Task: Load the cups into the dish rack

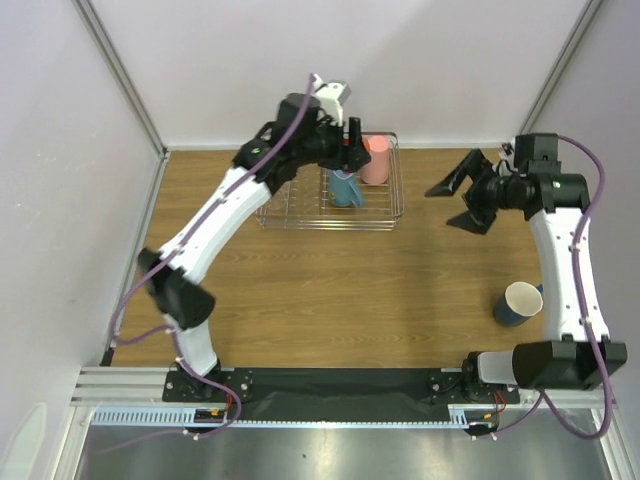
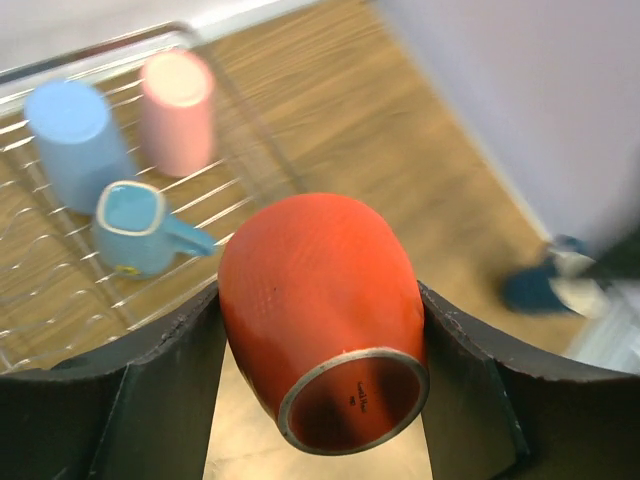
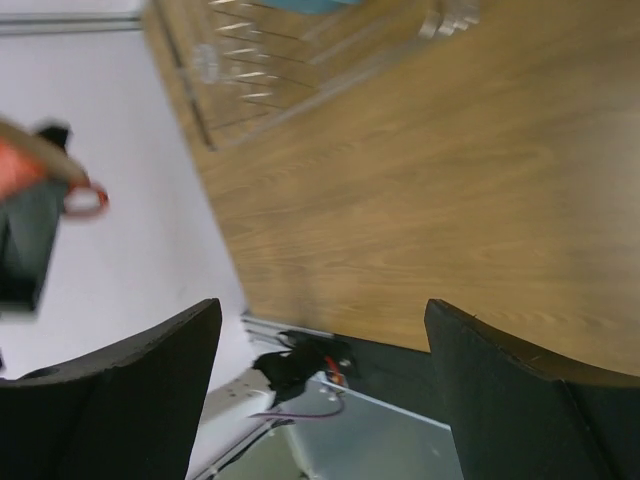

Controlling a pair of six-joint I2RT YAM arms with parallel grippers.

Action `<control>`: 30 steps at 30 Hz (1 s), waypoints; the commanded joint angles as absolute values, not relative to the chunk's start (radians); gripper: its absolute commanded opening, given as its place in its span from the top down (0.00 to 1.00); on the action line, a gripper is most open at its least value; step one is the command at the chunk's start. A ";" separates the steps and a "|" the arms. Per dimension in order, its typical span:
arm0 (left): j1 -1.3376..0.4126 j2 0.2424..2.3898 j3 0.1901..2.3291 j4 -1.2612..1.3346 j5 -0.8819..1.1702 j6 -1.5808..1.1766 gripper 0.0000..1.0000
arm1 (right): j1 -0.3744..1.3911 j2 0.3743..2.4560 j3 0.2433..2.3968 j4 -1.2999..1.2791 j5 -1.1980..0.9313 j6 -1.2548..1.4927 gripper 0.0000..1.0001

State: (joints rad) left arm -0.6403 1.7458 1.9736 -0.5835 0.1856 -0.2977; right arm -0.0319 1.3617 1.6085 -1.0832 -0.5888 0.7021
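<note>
My left gripper (image 2: 320,300) is shut on a small orange cup (image 2: 320,330) and holds it on its side, above the right end of the dish rack (image 2: 60,300). In the rack are a light blue tumbler (image 2: 75,140), a pink tumbler (image 2: 180,110) and a small light blue mug (image 2: 140,230). In the top view the left gripper (image 1: 348,140) hangs over the rack (image 1: 300,224), next to the pink tumbler (image 1: 376,160). A dark blue white-lined mug (image 1: 520,303) stands at the right. My right gripper (image 1: 465,195) is open and empty, right of the rack.
The right wrist view shows bare wood table (image 3: 450,200), a corner of the rack (image 3: 240,70) and the table's near edge with the metal rail (image 3: 330,430). Grey walls close in the table at the back and both sides.
</note>
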 commanded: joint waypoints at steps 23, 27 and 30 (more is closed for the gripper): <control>-0.755 2.404 2.411 -0.603 -0.249 -0.382 1.00 | -0.092 1.174 1.568 -1.494 -0.313 0.566 0.10; -0.756 2.436 2.419 -0.637 -0.230 -0.402 1.00 | -0.092 1.157 1.537 -1.467 -0.328 0.577 0.10; -0.759 2.442 2.413 -0.652 -0.213 -0.417 1.00 | -0.094 1.152 1.525 -1.462 -0.334 0.584 0.10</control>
